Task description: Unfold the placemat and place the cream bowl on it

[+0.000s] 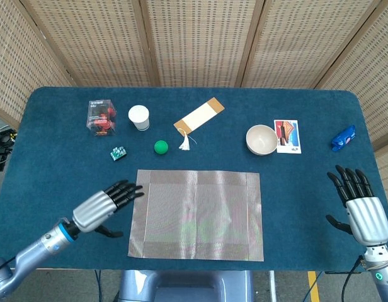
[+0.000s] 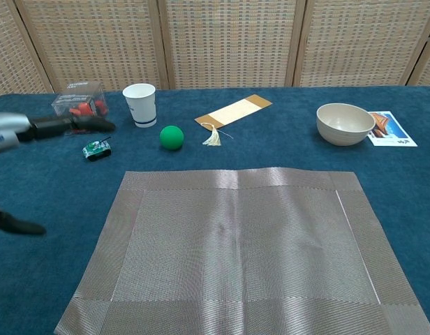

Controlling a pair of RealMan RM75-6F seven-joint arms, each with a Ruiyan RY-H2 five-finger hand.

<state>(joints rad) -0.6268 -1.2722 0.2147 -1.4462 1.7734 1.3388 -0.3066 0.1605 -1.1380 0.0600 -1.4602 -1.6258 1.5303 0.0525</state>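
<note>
The grey woven placemat (image 1: 198,214) (image 2: 236,244) lies flat and fully spread on the blue table, near the front edge. The cream bowl (image 1: 261,139) (image 2: 345,123) stands upright beyond the mat's right corner, off the mat. My left hand (image 1: 104,204) (image 2: 40,128) hovers just left of the mat, fingers spread and holding nothing. My right hand (image 1: 359,206) is at the table's front right, fingers spread, far from the bowl; it does not show in the chest view.
A green ball (image 1: 160,146), a small toy car (image 1: 118,153), a white cup (image 1: 138,117), a clear box of red pieces (image 1: 101,117) and a tasselled bookmark (image 1: 198,116) lie behind the mat. A picture card (image 1: 287,136) sits right of the bowl, a blue packet (image 1: 342,138) far right.
</note>
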